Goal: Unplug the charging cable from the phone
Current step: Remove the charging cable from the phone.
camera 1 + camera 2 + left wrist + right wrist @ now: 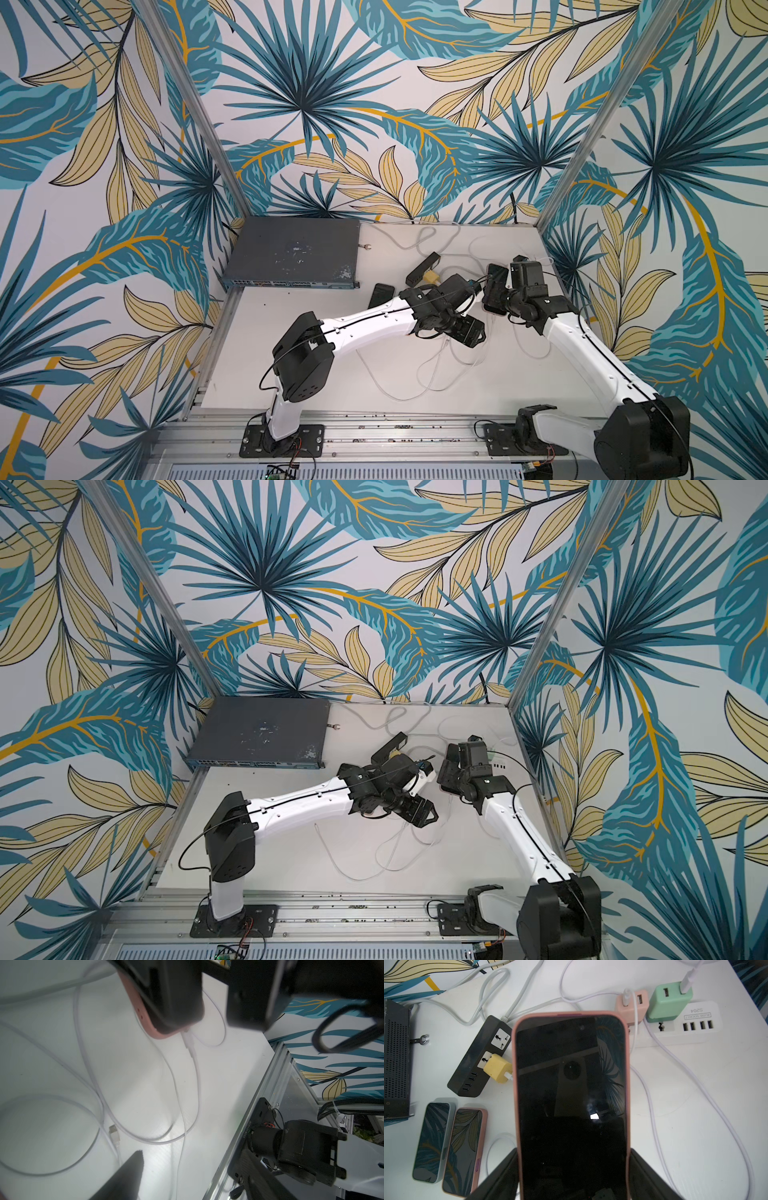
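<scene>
Three phones: a raised pink-cased phone (571, 1105), a grey-cased phone (431, 1142) and a flat pink-cased phone (464, 1151). Two power strips: a black strip (460, 1082) and a white strip (679, 1036). Three plug-in chargers: a yellow charger (497, 1068), a pink charger (641, 1009) and a green charger (666, 1005). One grey network switch (291, 253). Two robot arms: the left arm (365, 322) and the right arm (582, 353). White cables (198, 1084) overlap; their number cannot be told.

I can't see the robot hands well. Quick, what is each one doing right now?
Left gripper: open, holding nothing.
Right gripper: closed on the pink-cased phone.
</scene>
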`<act>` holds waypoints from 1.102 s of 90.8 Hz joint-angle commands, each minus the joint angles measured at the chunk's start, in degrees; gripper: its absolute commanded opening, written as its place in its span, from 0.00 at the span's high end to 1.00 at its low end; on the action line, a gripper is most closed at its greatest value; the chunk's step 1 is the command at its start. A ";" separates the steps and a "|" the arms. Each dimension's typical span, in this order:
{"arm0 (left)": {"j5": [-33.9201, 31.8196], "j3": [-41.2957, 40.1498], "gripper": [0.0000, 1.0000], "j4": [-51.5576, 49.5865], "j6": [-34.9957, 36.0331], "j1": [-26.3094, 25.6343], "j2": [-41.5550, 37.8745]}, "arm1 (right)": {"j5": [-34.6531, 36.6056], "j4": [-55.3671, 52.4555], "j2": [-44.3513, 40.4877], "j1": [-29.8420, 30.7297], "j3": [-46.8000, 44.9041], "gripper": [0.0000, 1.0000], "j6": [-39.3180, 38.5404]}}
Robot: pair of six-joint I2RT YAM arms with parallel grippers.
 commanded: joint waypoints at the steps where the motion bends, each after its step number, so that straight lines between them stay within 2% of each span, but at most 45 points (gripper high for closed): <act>1: 2.33 1.47 0.26 5.60 -1.27 -0.46 1.95 | -0.59 1.10 -1.65 0.48 1.52 0.47 1.18; 21: 2.82 1.17 0.29 11.88 -4.44 -0.54 4.38 | -0.26 0.85 -2.31 0.75 1.48 0.47 1.50; 43: 2.70 2.12 0.29 12.16 -5.06 -0.70 6.19 | -0.16 0.74 -2.98 0.75 1.61 0.47 2.09; 53: 0.37 1.36 0.28 13.04 -5.92 -0.97 5.85 | 0.43 0.90 -3.35 0.74 1.58 0.47 2.60; 70: -5.02 -3.49 0.29 17.52 -8.76 -0.93 2.84 | 1.97 0.96 -3.92 0.71 1.52 0.47 3.46; 87: -10.71 -12.09 0.28 24.58 -13.22 -0.98 -1.96 | 3.45 0.97 -4.26 0.32 1.90 0.48 5.24; 100: -11.33 -18.96 0.27 33.34 -16.18 -0.97 -4.16 | 2.55 1.92 -4.17 0.29 2.37 0.48 6.32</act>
